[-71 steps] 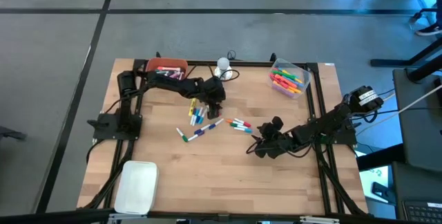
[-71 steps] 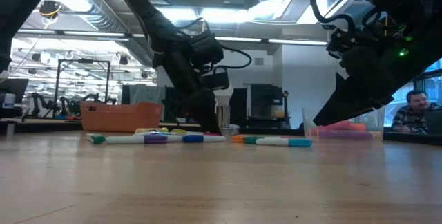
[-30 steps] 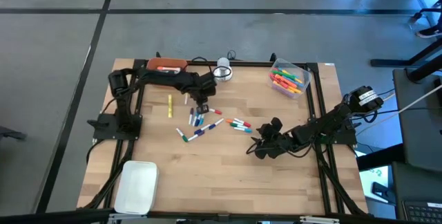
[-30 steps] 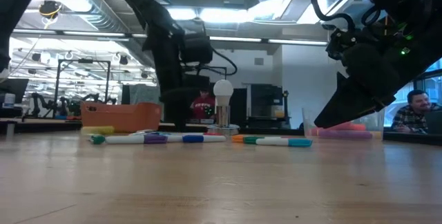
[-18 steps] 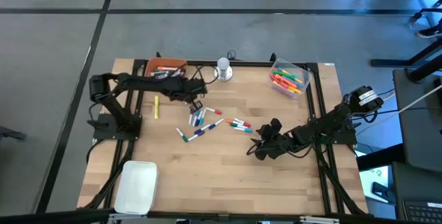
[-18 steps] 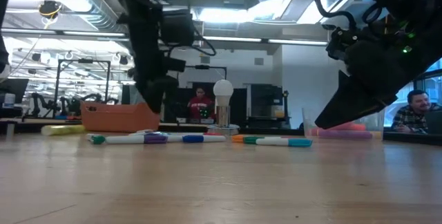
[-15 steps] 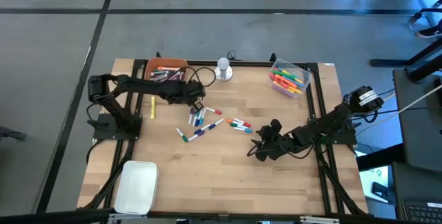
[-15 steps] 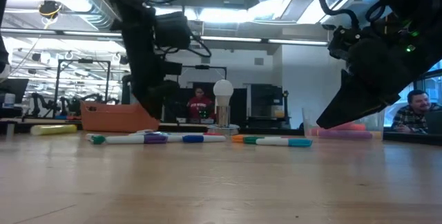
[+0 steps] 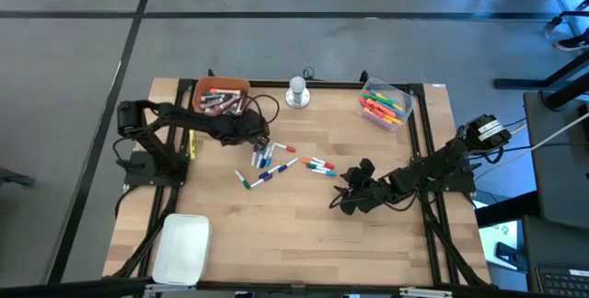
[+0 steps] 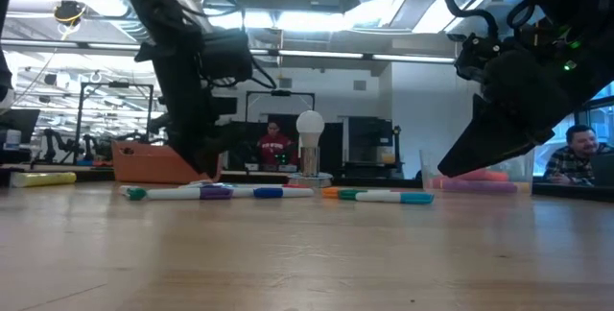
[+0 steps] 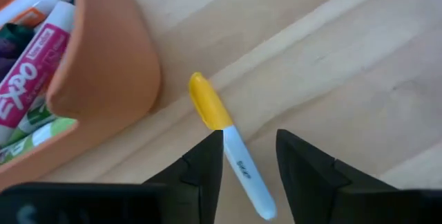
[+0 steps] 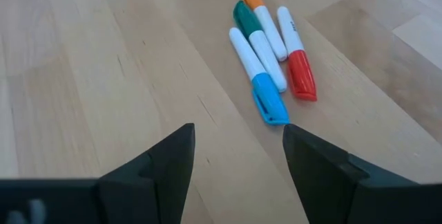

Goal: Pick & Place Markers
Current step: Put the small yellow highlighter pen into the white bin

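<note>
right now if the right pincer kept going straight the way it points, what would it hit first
Probably the blue-capped marker, nearest of the small cluster lying on the table ahead of the open right pincer; depth is hard to judge.

Bright overhead strip lighting, soft shadows, dark silhouetted arms

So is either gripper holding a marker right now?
No. The left gripper is open above the yellow-capped marker on the table; the right gripper is open, empty.
</note>
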Robot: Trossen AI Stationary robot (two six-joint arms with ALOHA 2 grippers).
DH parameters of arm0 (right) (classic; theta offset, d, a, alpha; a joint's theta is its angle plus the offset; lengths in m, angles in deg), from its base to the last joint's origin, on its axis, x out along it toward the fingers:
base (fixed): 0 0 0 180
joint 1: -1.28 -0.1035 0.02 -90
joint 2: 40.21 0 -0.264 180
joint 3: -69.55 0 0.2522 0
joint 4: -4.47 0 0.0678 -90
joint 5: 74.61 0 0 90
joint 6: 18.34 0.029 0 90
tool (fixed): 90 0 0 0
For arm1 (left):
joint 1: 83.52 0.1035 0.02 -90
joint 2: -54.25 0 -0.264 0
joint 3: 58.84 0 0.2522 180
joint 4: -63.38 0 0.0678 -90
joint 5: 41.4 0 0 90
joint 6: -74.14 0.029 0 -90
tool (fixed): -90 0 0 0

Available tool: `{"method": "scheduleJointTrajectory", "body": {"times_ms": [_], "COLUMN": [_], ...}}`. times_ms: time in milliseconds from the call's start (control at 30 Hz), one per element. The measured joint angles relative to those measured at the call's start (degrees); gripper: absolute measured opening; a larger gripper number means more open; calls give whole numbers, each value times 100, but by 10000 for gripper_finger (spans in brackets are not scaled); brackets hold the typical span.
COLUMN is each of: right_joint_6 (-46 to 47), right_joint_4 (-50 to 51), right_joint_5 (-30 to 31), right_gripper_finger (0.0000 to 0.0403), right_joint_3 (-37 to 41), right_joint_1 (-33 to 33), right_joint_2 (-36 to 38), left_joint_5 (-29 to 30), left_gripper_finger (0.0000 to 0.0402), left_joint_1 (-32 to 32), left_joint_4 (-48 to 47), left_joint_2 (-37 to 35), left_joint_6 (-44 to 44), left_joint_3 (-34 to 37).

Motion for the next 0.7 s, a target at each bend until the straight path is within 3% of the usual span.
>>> {"method": "scheduleJointTrajectory", "body": {"times_ms": [467,700], "right_joint_6": [-18,-41], "right_joint_4": [-172,-181], "right_joint_5": [-132,-136], "right_gripper_finger": [220,220], "right_joint_3": [0,0], "right_joint_1": [0,0], "right_joint_2": [0,0], "left_joint_5": [53,-61], "left_gripper_finger": [97,44], "left_joint_1": [85,41], "left_joint_4": [-105,-44], "left_joint_2": [527,553], "left_joint_6": [10,333], "left_joint_3": [-26,-20]}}
